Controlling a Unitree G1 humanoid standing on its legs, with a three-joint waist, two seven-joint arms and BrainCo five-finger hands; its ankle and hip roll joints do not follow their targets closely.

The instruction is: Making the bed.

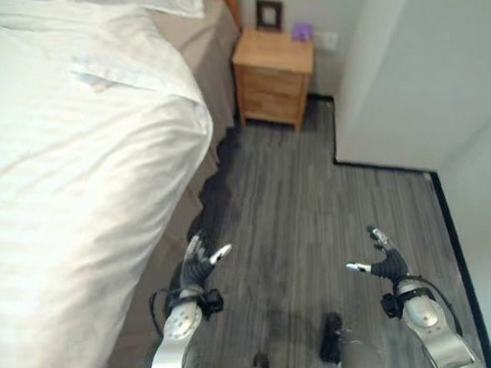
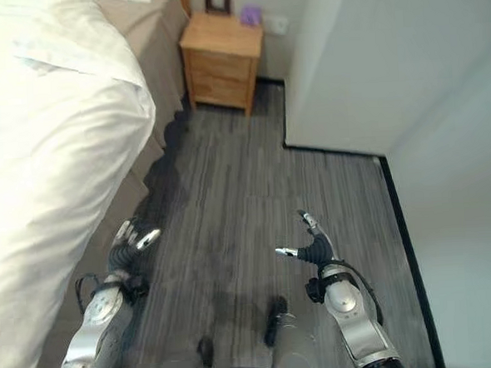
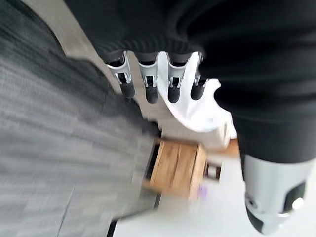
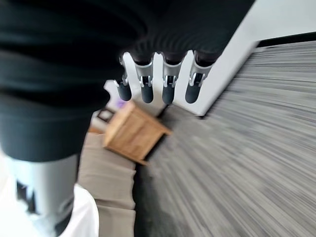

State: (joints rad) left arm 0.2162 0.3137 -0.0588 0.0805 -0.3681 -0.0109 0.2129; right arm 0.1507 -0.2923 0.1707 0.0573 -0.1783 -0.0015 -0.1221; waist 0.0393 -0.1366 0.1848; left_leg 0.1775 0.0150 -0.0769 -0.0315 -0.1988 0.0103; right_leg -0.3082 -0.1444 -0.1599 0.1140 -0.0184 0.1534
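Hanging off the bed's cut-off edge, white duvet; both hands relaxed, empty.

The bed lies left, the nightstand beyond its far corner, a wall right.

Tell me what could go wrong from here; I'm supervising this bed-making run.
1. The white striped duvet hangs over the bed's side towards the grey floor; a careless pull might drag it off.
2. Both the left hand and right hand hold nothing, so a reach could snag the overhanging edge.
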